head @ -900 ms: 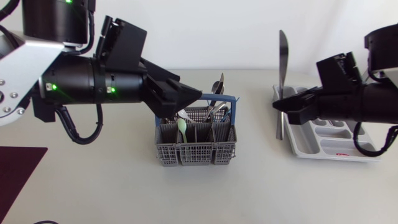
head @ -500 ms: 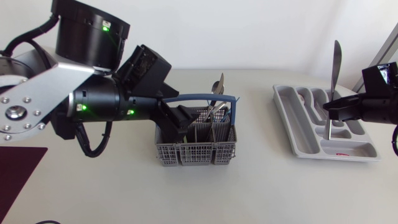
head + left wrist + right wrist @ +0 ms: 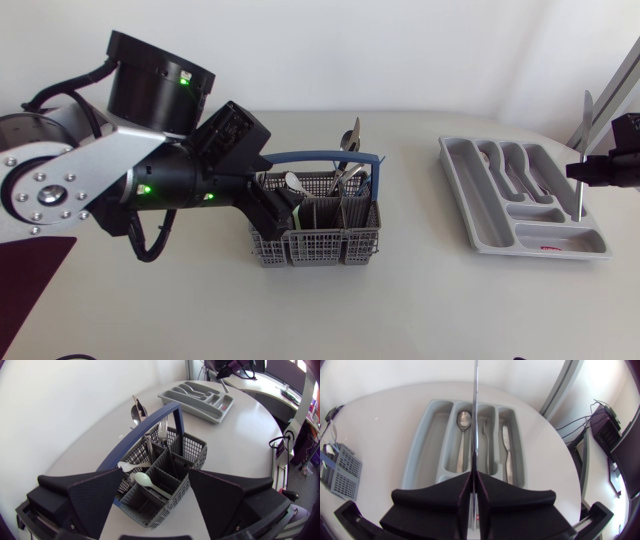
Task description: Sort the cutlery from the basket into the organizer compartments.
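The grey cutlery basket [image 3: 318,232] with a blue handle [image 3: 330,156] stands mid-table and holds several pieces. My left gripper [image 3: 277,207] is at its left end, open. In the left wrist view the basket [image 3: 165,467] lies between the wide-apart fingers [image 3: 97,495], with a pale green spoon [image 3: 142,478] in a near compartment. The grey organizer [image 3: 480,205] lies to the right. My right gripper [image 3: 588,168] is shut on a table knife [image 3: 583,140], held upright above the organizer's right side. In the right wrist view the knife [image 3: 475,405] rises from the shut gripper [image 3: 474,474] above the organizer [image 3: 432,445].
In the organizer lie a spoon [image 3: 463,420], a fork [image 3: 485,435] and a knife [image 3: 506,445] in separate long compartments. A dark mat [image 3: 25,270] lies at the table's left edge. Bare tabletop separates basket and organizer.
My right arm carried the upright knife rightward from the organizer's left edge to its right side. My left gripper moved to the basket's left end.
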